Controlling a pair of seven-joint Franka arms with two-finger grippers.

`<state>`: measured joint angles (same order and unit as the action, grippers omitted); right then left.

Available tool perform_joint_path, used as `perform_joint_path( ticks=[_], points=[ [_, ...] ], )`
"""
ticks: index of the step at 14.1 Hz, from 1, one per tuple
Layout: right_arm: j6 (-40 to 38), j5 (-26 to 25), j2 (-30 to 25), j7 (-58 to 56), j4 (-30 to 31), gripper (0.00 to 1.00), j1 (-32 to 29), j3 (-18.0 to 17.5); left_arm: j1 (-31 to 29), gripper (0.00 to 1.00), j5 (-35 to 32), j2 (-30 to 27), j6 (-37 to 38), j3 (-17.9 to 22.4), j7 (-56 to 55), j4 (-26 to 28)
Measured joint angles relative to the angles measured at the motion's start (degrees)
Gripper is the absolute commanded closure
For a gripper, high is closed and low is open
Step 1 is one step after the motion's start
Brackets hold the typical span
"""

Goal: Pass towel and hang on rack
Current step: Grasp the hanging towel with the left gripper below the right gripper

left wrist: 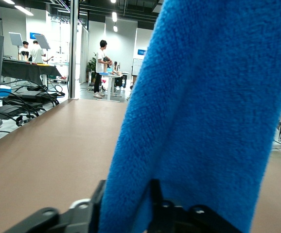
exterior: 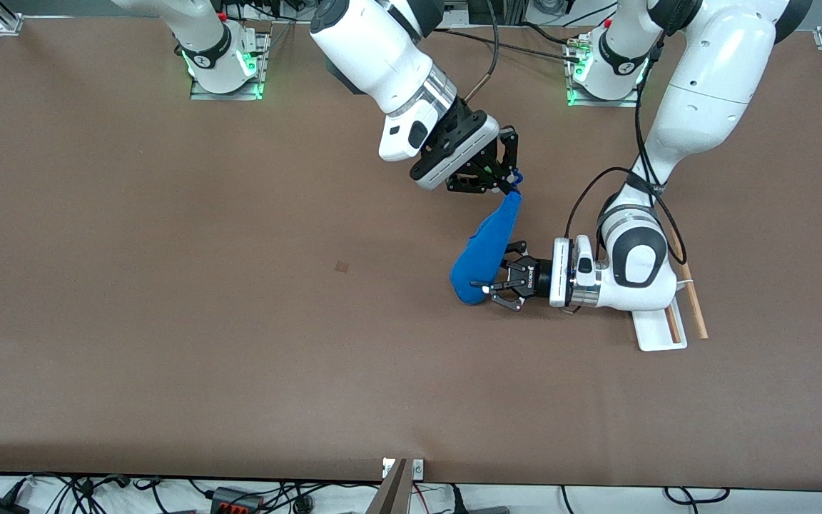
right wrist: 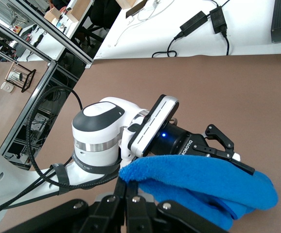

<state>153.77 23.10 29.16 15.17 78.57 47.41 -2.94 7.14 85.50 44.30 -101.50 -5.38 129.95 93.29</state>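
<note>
My right gripper (exterior: 507, 182) pinches the blue towel (exterior: 486, 253) by its top corner above the table, beside the rack (exterior: 668, 325). My left gripper (exterior: 491, 285) is closing around its lower fold. Releasing early, I'd likely drop it.
</note>
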Motion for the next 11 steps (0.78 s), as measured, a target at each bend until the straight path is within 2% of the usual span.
perform_joint_path(
  ticks=[2,3,4,5,11],
  points=[
    [0.0,0.0,0.0,0.0,0.0,1.0,0.0,0.0,0.0,0.99,0.0,0.0,0.0,0.1,-2.2,0.0],
    [0.0,0.0,0.0,0.0,0.0,0.82,0.0,0.0,0.0,0.99,0.0,0.0,0.0,0.3,-3.3,0.0],
    [0.0,0.0,0.0,0.0,0.0,0.04,0.0,0.0,-0.1,0.99,-0.3,0.0,0.0,0.6,-4.2,-0.1],
    [0.0,0.0,0.0,0.0,0.0,0.0,0.0,0.0,-0.1,0.99,-1.5,0.0,0.0,0.8,-5.3,-0.4],
    [-1.4,-0.9,0.1,-0.2,0.0,0.0,-0.2,1.3,-3.1,0.99,-15.9,-3.2,0.0,1.7,-19.2,-3.3]
  ],
)
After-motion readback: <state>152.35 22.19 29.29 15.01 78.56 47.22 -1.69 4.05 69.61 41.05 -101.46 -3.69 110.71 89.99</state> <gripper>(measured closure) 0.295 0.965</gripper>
